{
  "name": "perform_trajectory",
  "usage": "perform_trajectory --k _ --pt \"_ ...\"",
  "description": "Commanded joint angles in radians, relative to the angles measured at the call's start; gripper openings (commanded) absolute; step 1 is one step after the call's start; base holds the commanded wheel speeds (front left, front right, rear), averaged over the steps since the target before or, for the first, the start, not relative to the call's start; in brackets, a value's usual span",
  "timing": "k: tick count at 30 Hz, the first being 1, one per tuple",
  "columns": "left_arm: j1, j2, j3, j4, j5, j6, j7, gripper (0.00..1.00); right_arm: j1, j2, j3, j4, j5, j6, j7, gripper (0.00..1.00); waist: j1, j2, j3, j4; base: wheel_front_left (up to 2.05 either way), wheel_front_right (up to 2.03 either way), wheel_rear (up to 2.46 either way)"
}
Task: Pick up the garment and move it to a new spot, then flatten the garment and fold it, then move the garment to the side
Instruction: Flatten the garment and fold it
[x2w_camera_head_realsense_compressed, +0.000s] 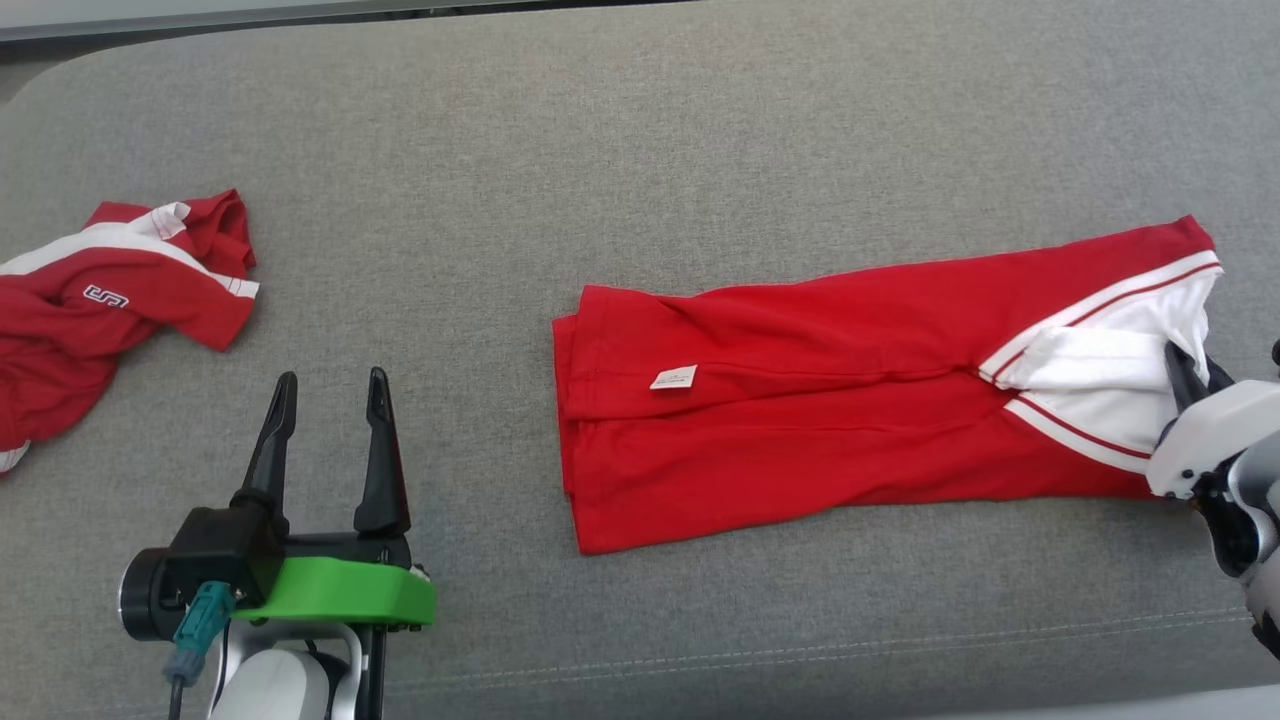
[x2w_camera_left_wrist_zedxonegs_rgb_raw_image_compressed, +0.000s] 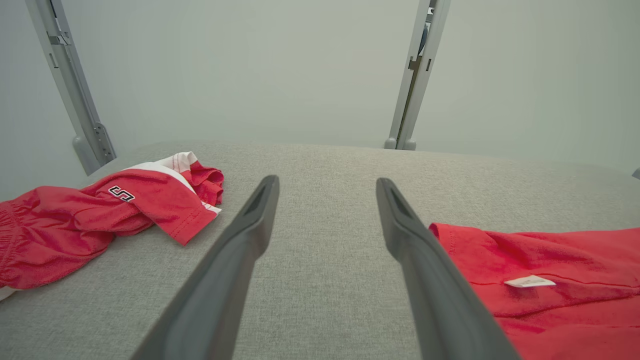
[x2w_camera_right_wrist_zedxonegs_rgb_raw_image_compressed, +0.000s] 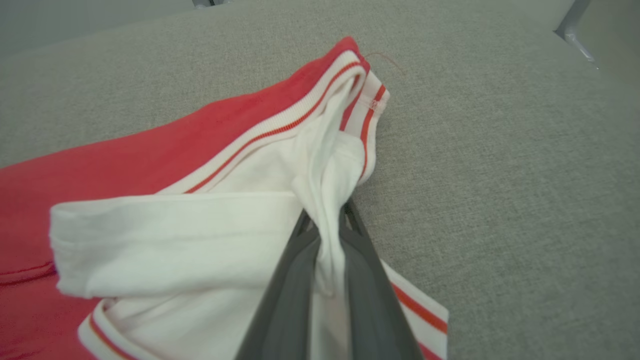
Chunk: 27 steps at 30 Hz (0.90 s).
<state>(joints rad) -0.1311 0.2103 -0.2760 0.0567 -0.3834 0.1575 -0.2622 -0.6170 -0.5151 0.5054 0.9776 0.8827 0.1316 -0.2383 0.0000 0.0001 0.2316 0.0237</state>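
My right gripper is nearest, its two dark fingers pinched shut on a fold of white cloth at the striped end. I judge this hold is for carrying that end over in the next fold. The red shirt lies flattened and folded lengthwise, right of centre on the grey cushion, label up. My left gripper hangs spread wide and empty, apart from the hem end. A crumpled red-and-white garment lies far left.
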Motion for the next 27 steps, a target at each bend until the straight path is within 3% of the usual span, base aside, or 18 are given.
perform_trajectory --k 1,12,20,27 --pt "0.010 -0.002 0.006 0.001 0.006 -0.007 -0.003 1.00 -0.014 0.016 0.008 -0.023 -0.005 -0.002 -0.010 0.00 0.0000 -0.0001 -0.011 -0.012 0.00 0.00 0.00" --pt "0.018 -0.004 -0.001 0.008 0.014 -0.016 -0.003 1.00 0.000 0.110 0.112 -0.270 -0.149 -0.001 -0.021 0.00 0.0000 -0.0001 -0.039 -0.033 0.00 0.00 0.00" --pt "0.021 -0.010 -0.007 0.022 0.004 -0.029 -0.003 1.00 0.076 0.226 0.155 -0.482 -0.250 -0.001 0.073 0.00 0.0000 -0.0001 -0.059 0.002 0.00 0.00 0.00" --pt "0.003 -0.026 -0.017 0.029 0.007 -0.043 -0.003 1.00 0.098 0.317 0.170 -0.503 -0.280 -0.001 0.153 0.00 0.0000 -0.0001 -0.050 0.057 0.00 0.00 0.00"
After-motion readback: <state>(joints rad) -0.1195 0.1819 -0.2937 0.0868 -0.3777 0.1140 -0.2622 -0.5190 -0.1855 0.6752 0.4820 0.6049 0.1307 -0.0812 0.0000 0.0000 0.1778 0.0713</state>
